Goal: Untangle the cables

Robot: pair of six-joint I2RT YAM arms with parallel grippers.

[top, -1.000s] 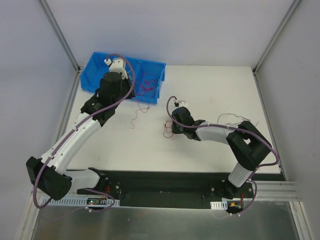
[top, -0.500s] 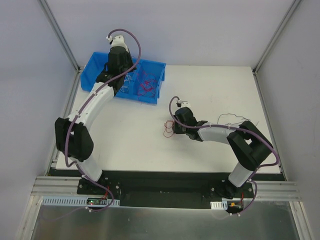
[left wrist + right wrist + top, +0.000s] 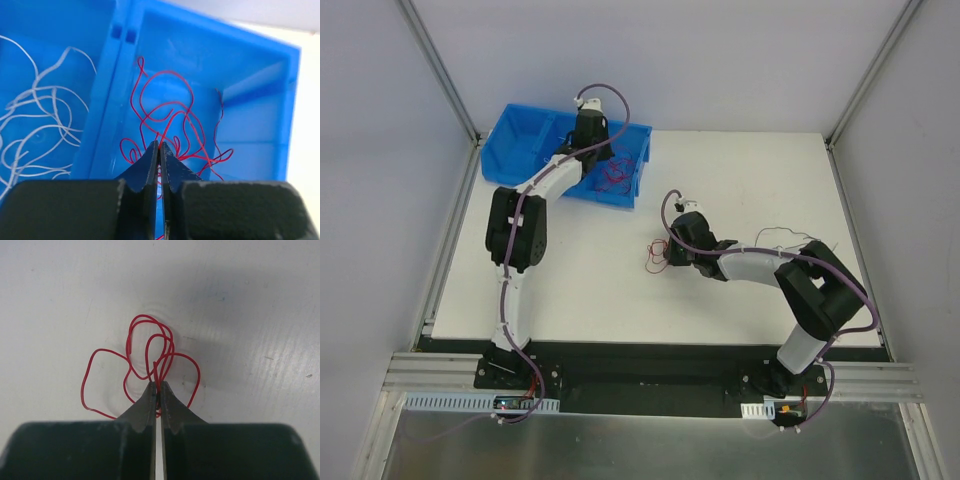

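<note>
The cables are hair-thin curly wires. A red cable (image 3: 656, 259) lies looped on the white table, and my right gripper (image 3: 668, 254) is shut on it; in the right wrist view the tips (image 3: 158, 385) pinch strands of the red loop (image 3: 159, 365). My left gripper (image 3: 592, 152) hangs over the right compartment of the blue bin (image 3: 520, 125), above a heap of red cables (image 3: 172, 117). Its jaws (image 3: 159, 143) are shut, with a red strand running in between the tips. White cables (image 3: 40, 125) fill the bin's middle compartment.
A thin dark wire (image 3: 782, 233) lies on the table to the right, near the right arm's elbow. The bin's divider wall (image 3: 114, 85) separates white from red wires. Frame posts stand at the table's back corners.
My left arm has swung right, from the bin's left side to above its right compartment, carrying a red strand. My right gripper has shut on the red cable on the table.
</note>
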